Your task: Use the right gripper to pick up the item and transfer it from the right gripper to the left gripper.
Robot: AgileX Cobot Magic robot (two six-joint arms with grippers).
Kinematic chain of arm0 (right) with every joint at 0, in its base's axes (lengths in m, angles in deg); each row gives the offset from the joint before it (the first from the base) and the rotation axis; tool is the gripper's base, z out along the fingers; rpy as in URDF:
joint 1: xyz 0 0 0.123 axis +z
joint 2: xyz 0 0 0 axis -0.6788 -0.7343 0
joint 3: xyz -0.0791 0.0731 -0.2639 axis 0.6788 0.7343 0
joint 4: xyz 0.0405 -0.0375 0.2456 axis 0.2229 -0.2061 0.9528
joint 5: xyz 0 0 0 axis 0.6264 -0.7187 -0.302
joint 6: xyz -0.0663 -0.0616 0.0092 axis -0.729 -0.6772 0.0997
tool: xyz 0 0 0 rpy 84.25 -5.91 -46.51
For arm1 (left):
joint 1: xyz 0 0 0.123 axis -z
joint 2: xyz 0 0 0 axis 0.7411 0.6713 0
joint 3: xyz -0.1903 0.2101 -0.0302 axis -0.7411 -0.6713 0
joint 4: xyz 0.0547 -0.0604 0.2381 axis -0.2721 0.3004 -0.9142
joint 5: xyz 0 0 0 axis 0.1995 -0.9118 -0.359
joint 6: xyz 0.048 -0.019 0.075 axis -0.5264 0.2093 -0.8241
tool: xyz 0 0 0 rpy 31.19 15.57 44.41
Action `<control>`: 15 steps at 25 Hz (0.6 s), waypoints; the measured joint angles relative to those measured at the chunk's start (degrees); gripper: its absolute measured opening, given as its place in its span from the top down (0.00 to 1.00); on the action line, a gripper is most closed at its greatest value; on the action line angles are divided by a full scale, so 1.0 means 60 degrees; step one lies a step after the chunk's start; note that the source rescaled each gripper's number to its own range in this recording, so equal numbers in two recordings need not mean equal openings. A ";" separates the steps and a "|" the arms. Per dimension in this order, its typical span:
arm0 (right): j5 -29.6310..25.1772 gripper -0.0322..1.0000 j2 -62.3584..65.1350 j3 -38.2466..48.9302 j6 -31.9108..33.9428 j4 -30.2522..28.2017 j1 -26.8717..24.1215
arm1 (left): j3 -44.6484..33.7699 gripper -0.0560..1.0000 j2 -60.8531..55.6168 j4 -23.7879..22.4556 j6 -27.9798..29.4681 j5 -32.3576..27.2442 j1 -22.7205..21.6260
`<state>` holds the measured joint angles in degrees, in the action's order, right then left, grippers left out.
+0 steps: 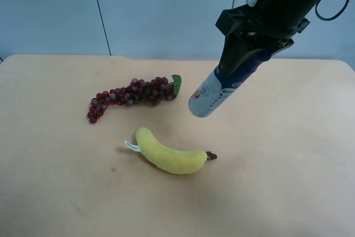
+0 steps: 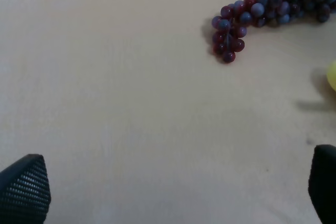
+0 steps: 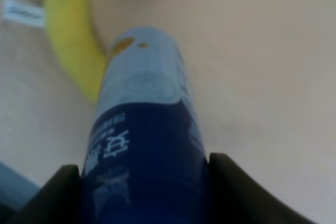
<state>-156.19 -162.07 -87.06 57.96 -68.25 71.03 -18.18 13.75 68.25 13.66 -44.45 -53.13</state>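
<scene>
Aloft, the right gripper [image 3: 147, 182] pinches the item [image 1: 213, 95]; left gripper [image 2: 173, 184], wrist-view only, seems spread.

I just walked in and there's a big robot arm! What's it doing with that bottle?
The right gripper is shut on the blue and white bottle and holds it tilted, up off the table. The left gripper is open and empty, over bare table near the grapes, so the bottle has not been passed over yet. The yellow banana and the grapes just lie on the table, with nothing touching them.
</scene>
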 joint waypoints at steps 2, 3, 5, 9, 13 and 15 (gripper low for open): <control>0.0084 0.96 0.0000 0.0000 -0.0241 0.0216 0.0328 | 0.0000 0.00 0.0000 0.0000 0.0000 0.0000 0.0000; 0.0224 0.96 0.0000 0.0000 -0.0376 0.0315 0.0451 | 0.0000 0.00 0.0000 0.0000 0.0021 0.0000 0.0000; 0.0578 0.96 0.0000 0.0000 -0.0686 0.0528 0.0711 | 0.0000 0.00 0.0000 0.0000 0.0051 0.0000 0.0000; 0.1324 0.96 0.0000 0.0000 -0.1521 0.1027 0.1108 | 0.0000 0.00 0.0295 0.0022 0.0065 0.0000 0.0000; 0.1992 0.96 0.0000 0.0000 -0.2478 0.1710 0.1291 | 0.0112 0.00 0.1410 0.0507 -0.0392 -0.0023 0.0000; 0.2133 0.96 -0.0038 0.0000 -0.2851 0.2218 0.1310 | 0.0302 0.00 0.1994 0.1226 -0.1219 -0.0024 0.0000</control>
<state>-143.39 -162.29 -87.06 40.86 -54.94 78.88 -16.37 25.72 75.60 6.34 -44.60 -53.13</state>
